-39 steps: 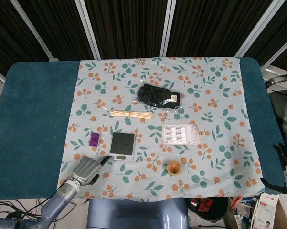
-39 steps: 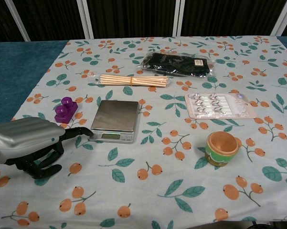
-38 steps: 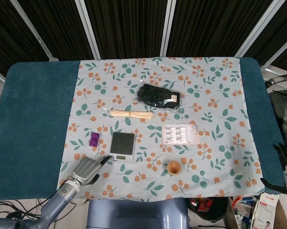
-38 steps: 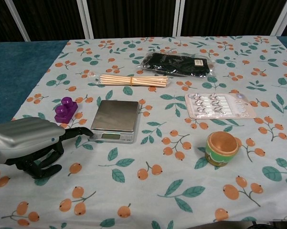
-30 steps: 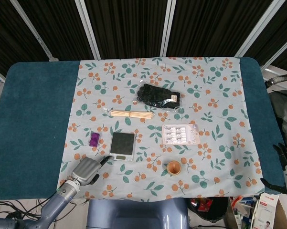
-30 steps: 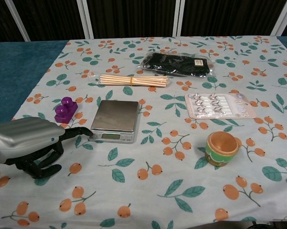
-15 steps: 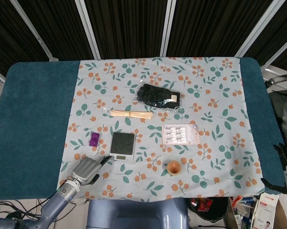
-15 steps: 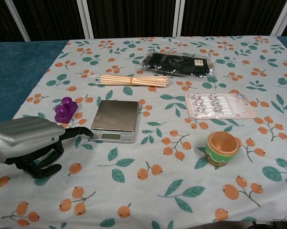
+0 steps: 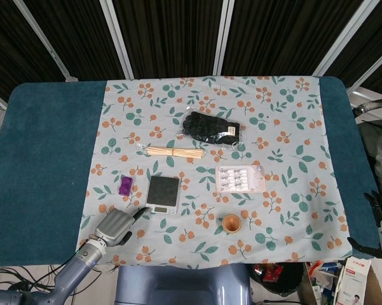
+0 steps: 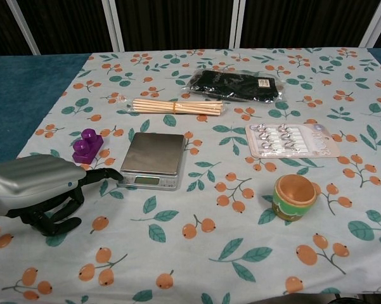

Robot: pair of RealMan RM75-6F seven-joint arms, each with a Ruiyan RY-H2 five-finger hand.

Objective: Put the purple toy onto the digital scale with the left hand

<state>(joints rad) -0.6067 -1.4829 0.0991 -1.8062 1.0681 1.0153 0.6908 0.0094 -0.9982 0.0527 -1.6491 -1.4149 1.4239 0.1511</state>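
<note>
The purple toy [image 9: 125,185] [image 10: 87,145], a small studded block, lies on the floral cloth just left of the digital scale [image 9: 163,194] [image 10: 153,158]. The scale's dark platform is bare. My left hand [image 9: 114,227] [image 10: 41,190] rests low at the cloth's near-left corner, below the toy and apart from it. Its silver back faces up, the dark fingers are loosely bent toward the cloth, and one finger reaches toward the scale's front corner. It holds nothing. Only part of my right hand [image 9: 380,229] shows off the table's right edge, with dark fingers apart.
Behind the scale lie a bundle of wooden sticks [image 10: 177,106] and a black packet [image 10: 236,85]. A blister pack [image 10: 291,140] and a small wooden cup [image 10: 294,196] sit to the right. Blue table surface [image 9: 44,159] extends left of the cloth.
</note>
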